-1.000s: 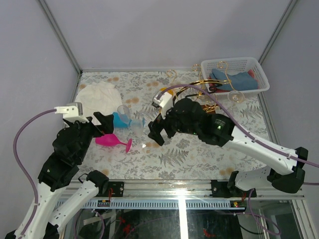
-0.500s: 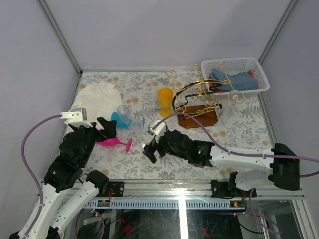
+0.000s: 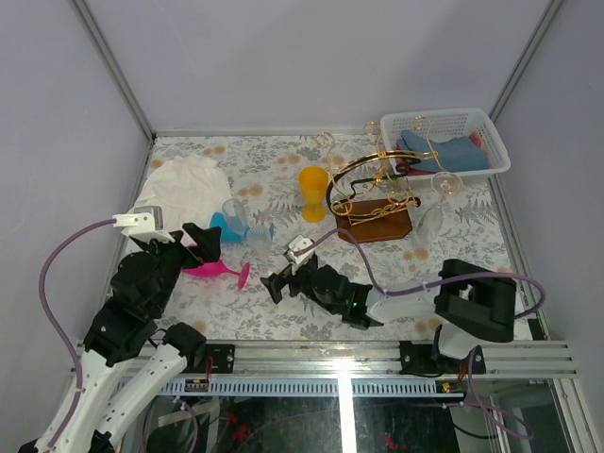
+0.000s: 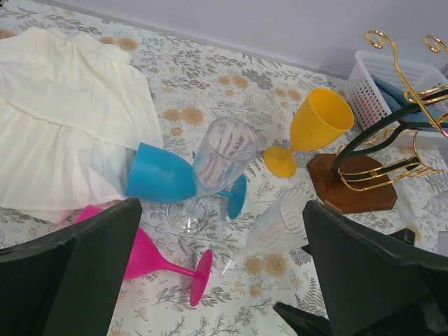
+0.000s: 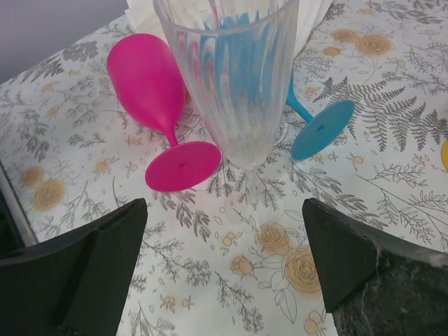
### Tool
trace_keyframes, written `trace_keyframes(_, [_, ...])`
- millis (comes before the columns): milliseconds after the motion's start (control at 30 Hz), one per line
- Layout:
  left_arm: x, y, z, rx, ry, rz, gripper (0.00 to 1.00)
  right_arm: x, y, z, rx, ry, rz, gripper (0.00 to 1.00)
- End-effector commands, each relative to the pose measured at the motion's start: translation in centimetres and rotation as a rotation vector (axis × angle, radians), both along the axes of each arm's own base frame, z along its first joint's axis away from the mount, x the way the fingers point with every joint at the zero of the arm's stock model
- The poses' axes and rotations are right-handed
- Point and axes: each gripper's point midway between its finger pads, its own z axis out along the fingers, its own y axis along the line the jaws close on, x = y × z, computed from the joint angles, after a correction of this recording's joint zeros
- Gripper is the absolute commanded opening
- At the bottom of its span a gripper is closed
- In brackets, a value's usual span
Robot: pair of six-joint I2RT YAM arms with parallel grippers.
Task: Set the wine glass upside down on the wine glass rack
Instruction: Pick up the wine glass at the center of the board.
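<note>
A clear ribbed wine glass [image 5: 234, 77] stands just ahead of my right gripper [image 5: 224, 238]. That gripper is open and low over the table, and nothing is between its fingers. The same glass [image 4: 280, 224] shows in the left wrist view, and in the top view [image 3: 261, 245]. My left gripper [image 4: 222, 238] is open and empty, hovering over a pink glass [image 4: 150, 255] that lies on its side. The wine glass rack [image 3: 373, 193] has gold wire arms and a black arch on a wooden base [image 4: 350, 189]. It stands at the back right, apart from both grippers [image 3: 278, 283].
A blue glass [image 4: 159, 175] lies beside a clear flute [image 4: 224, 150]. A yellow glass [image 3: 312, 184] stands left of the rack. A clear glass [image 3: 431, 219] hangs upside down on the rack's right side. A white basket [image 3: 444, 142] sits at the back right. A white cloth [image 3: 184, 184] lies at the back left.
My right arm has drawn back toward the near edge and dropped low, so its gripper now faces the ribbed glass from close by. The left arm shifted slightly toward the near edge.
</note>
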Motion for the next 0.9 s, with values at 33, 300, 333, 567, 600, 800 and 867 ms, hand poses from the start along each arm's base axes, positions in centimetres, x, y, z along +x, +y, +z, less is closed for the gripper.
trace_keyframes(33, [0.4, -0.1, 1.5, -0.047, -0.063, 0.008, 1.00, 2.1, 1.8, 3.2, 0.207, -0.108, -0.092, 0.97])
trace_keyframes(300, [0.4, -0.2, 1.4, -0.047, -0.063, 0.005, 1.00, 3.9, 1.9, 2.4, 0.272, -0.214, -0.180, 0.87])
trace_keyframes(333, [0.4, -0.2, 1.4, -0.047, -0.063, 0.003, 1.00, 4.0, 2.1, 2.3, 0.272, -0.222, -0.183, 0.86])
trace_keyframes(567, [0.4, -0.2, 1.5, -0.049, -0.065, 0.001, 1.00, 5.0, 2.6, 1.6, 0.263, -0.288, -0.221, 0.81])
trace_keyframes(600, [0.4, -0.3, 1.5, -0.050, -0.066, 0.000, 1.00, 5.2, 2.7, 1.5, 0.260, -0.296, -0.223, 0.81])
trace_keyframes(800, [0.4, -0.4, 1.4, -0.046, -0.062, -0.004, 1.00, 5.7, 3.4, 1.3, 0.263, -0.326, -0.228, 0.79])
trace_keyframes(867, [0.4, -0.3, 1.4, -0.047, -0.063, -0.004, 1.00, 6.0, 3.6, 1.1, 0.262, -0.327, -0.229, 0.78])
